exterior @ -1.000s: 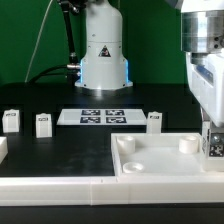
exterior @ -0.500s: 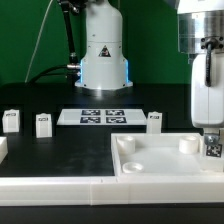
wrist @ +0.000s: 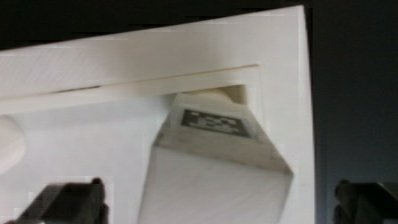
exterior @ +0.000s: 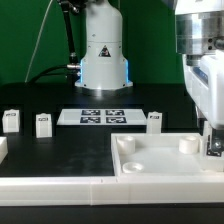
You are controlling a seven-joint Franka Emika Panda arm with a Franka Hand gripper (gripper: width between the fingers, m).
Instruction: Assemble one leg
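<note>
The leg (wrist: 214, 150), a small white post with a square tag, stands in the corner socket of the large white square piece (exterior: 160, 160) at the exterior view's right. My gripper (wrist: 217, 200) is open astride it. A dark fingertip (wrist: 71, 200) shows on each side, with a gap to the leg. In the exterior view the gripper (exterior: 212, 140) hangs over that corner and partly hides the leg (exterior: 213, 146).
Three more white legs stand on the black table (exterior: 10, 120), (exterior: 42, 123), (exterior: 154, 121). The marker board (exterior: 100, 116) lies behind them, before the robot base (exterior: 103, 55). A white part (exterior: 2, 148) shows at the left edge.
The gripper has opened wider over the right corner. The leg's tag below it shows less now. The other legs and the square piece have not moved.
</note>
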